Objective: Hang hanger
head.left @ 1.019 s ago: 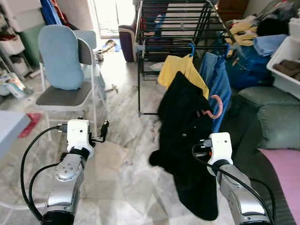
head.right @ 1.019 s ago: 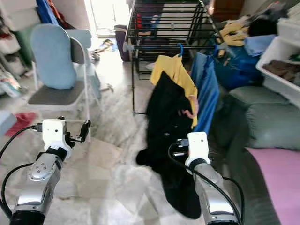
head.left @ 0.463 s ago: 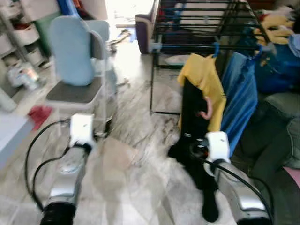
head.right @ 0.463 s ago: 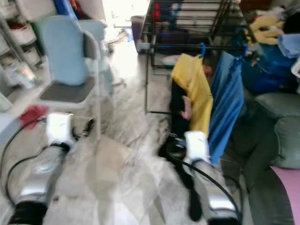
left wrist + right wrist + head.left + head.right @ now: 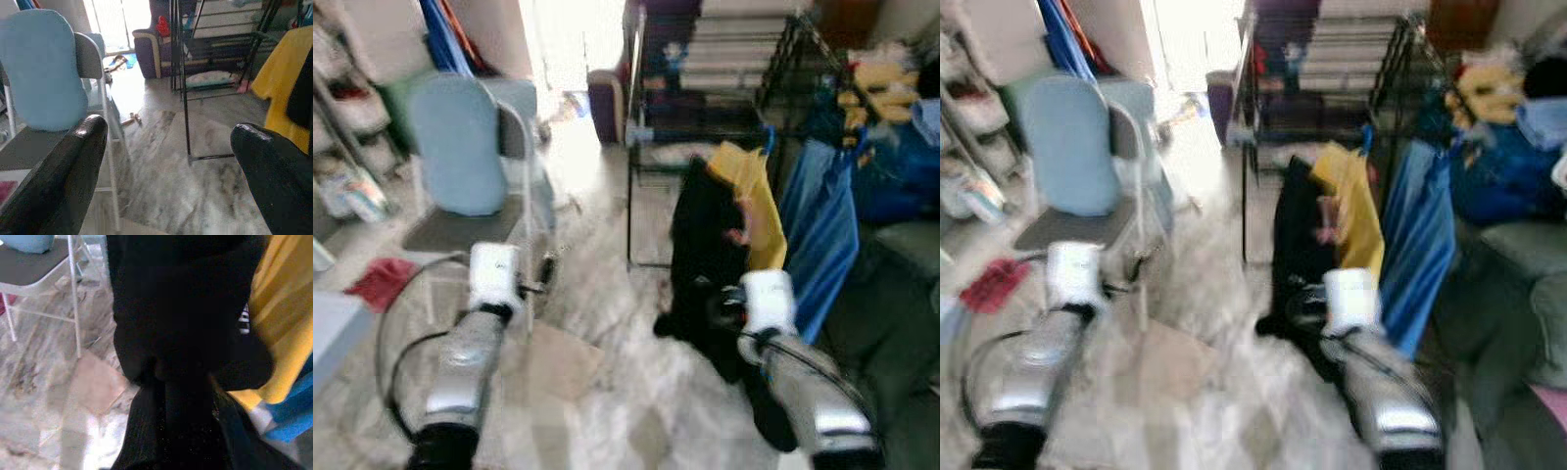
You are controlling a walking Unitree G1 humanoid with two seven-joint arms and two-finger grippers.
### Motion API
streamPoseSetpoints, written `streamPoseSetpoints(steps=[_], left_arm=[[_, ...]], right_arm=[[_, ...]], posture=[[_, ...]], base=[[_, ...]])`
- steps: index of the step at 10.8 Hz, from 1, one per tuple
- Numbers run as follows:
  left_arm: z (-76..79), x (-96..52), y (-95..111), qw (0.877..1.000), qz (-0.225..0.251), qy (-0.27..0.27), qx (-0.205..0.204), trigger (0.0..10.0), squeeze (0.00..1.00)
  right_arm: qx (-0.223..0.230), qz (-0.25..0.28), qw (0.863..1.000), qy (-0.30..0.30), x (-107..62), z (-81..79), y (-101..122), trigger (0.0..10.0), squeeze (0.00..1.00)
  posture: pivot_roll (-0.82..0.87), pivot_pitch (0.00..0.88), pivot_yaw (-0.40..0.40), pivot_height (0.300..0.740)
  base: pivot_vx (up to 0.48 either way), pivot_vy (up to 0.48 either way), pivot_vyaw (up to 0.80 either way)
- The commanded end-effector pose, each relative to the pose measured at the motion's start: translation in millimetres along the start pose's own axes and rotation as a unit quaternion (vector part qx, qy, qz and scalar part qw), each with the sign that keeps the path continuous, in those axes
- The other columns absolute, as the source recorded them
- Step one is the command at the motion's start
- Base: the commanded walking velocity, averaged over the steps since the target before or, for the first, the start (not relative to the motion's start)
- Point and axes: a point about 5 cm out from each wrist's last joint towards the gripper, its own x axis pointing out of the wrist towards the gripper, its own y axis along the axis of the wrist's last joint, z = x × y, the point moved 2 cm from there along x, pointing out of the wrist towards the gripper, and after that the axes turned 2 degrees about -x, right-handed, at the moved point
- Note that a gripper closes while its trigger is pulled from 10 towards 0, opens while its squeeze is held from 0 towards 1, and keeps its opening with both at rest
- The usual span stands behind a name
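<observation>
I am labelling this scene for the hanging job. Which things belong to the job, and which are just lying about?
For the job:
- black garment
- pink hanger
- drying rack
- right gripper

Lying about:
- folding chair
- yellow shirt
- blue garment
- red cloth

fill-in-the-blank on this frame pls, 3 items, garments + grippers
1. The black garment hangs in front of a ____ garment.
2. The left gripper has its jaws ____, with nothing between them.
3. To the robot's right of the yellow one hangs a ____ garment on the drying rack.

Missing words: yellow; open; blue
</observation>
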Motion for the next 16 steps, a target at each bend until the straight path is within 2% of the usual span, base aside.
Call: streamPoseSetpoints(steps=[1, 4, 6, 9, 12, 15, 16], left_arm=[[9.8, 6.0, 8, 1.0, 0.011, -0.018, -0.001, 10.0, 0.0], [16.6, 5.6, 7, 0.999, 0.008, -0.038, -0.01, 10.0, 0.0], [18.1, 5.7, 5, 0.999, 0.003, -0.041, -0.021, 10.0, 0.0], [23.0, 4.9, 6, 0.998, 0.005, -0.056, -0.008, 10.0, 0.0], [26.5, 5.8, 6, 0.997, -0.003, -0.065, -0.028, 10.0, 0.0], [29.6, 4.5, 6, 0.997, -0.002, -0.078, -0.024, 10.0, 0.0], [32.1, 3.8, 7, 0.996, 0.002, -0.086, -0.035, 10.0, 0.0]], right_arm=[[-0.004, 0.021, 1.0, -0.022, -3.7, 12.8, 12, 10.0, 0.0], [0.036, 0.0, 0.998, -0.048, -3.1, 20.3, 8, 10.0, 0.0], [0.034, 0.0, 0.998, -0.047, -2.0, 19.0, 11, 10.0, 0.0], [0.037, -0.011, 0.998, -0.049, 0.4, 16.9, 11, 10.0, 0.0], [0.043, -0.018, 0.998, -0.032, 1.8, 8.4, 10, 10.0, 0.0], [0.04, -0.028, 0.999, -0.023, 3.1, 4.0, 8, 10.0, 0.0], [0.041, -0.029, 0.999, -0.022, 4.5, 2.8, 10, 10.0, 0.0]], posture=[[-0.16, 0.0, 0.047, 0.74], [-0.16, 0.0, 0.053, 0.74], [-0.16, 0.0, 0.053, 0.74], [-0.16, 0.0, 0.055, 0.74], [-0.16, 0.0, 0.061, 0.74], [-0.15, 0.0, 0.064, 0.74], [-0.15, 0.0, 0.065, 0.74]], base=[[0.405, 0.255, 0.0], [0.461, 0.0, 0.0], [0.435, 0.0, 0.0], [0.452, 0.0, 0.0], [0.454, 0.0, 0.0], [0.391, 0.279, 0.0], [0.401, 0.262, 0.0]])
